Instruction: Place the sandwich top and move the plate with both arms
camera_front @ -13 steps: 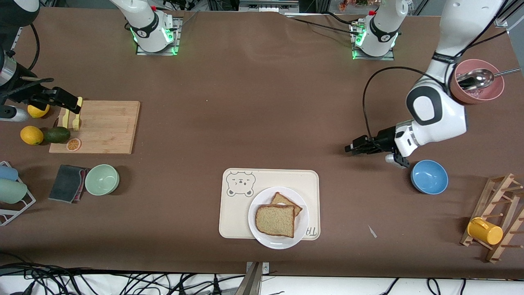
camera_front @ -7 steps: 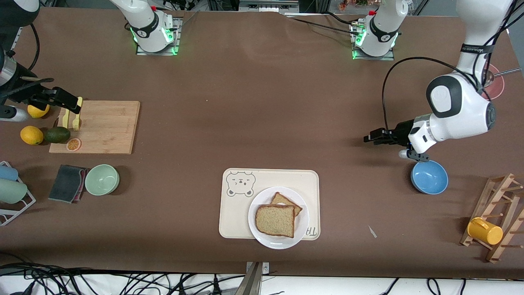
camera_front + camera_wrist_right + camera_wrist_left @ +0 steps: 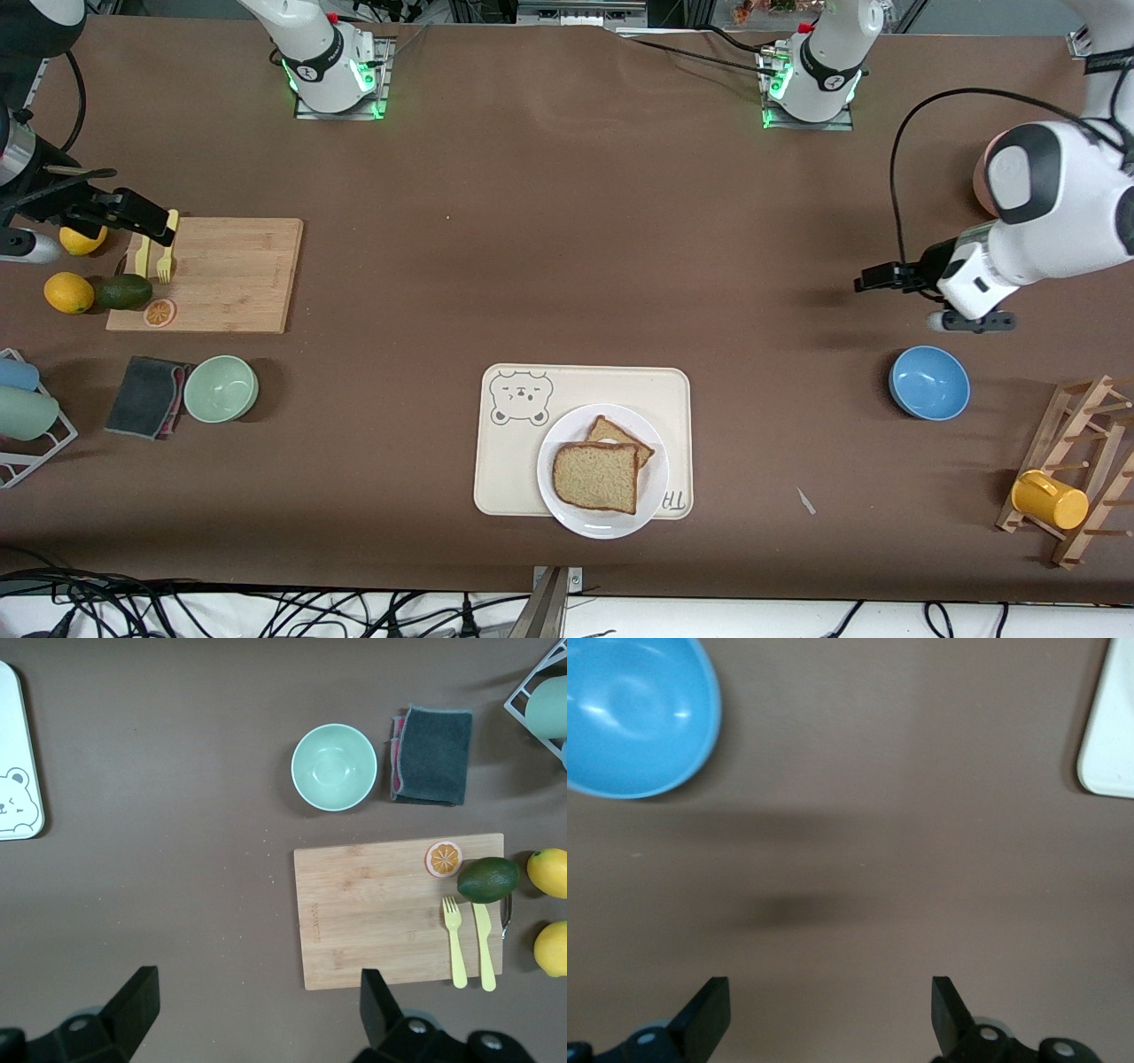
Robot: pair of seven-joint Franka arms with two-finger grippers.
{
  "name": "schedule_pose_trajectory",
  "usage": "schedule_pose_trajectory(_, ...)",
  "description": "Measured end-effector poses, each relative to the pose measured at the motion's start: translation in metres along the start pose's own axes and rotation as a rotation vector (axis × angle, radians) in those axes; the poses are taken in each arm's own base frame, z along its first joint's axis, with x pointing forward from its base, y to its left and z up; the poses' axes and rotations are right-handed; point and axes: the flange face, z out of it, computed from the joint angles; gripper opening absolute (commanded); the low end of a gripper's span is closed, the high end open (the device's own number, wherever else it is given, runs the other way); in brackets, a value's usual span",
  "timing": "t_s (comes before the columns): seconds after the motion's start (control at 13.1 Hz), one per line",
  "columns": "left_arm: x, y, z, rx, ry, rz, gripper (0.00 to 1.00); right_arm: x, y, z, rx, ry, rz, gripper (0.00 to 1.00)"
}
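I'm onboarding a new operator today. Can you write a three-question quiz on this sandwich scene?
1. True or false: the sandwich top lies on the plate.
2. The plate rests on: A) cutting board B) cream tray C) bare table
3. Which bowl is the left gripper closest to?

Key: 1 true. 2 B. 3 The blue bowl; the right gripper, open like the left, is over the cutting board's edge.

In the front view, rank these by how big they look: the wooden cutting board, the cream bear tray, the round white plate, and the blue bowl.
1. Cream rectangular bear tray
2. Wooden cutting board, slightly smaller
3. Round white plate
4. Blue bowl

All sit on the table, so nearness to the camera hardly alters the order.
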Motion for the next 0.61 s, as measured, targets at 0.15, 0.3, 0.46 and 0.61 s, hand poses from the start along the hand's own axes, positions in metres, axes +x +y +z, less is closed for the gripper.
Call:
schedule_pose_trajectory(0.15, -0.003, -0.003, -0.032, 0.080, 0.050, -0.050, 1.00, 0.000, 0.000, 0.000, 0.000, 0.000, 0.000, 1.00)
schedule_pose_trajectory(0.3, -0.008, 0.000, -0.065, 0.133, 0.115, -0.061, 1.00, 0.000, 0.000, 0.000, 0.000, 0.000, 0.000, 1.00)
schedule_pose_trajectory(0.46, -0.016, 0.008, -0.106, 0.140, 0.185, -0.056, 1.00, 0.000, 0.000, 0.000, 0.000, 0.000, 0.000, 1.00)
schedule_pose_trajectory(0.61, -0.029, 0.015, -0.142, 0.141, 0.192, -0.055, 1.00, 0.000, 0.000, 0.000, 0.000, 0.000, 0.000, 1.00)
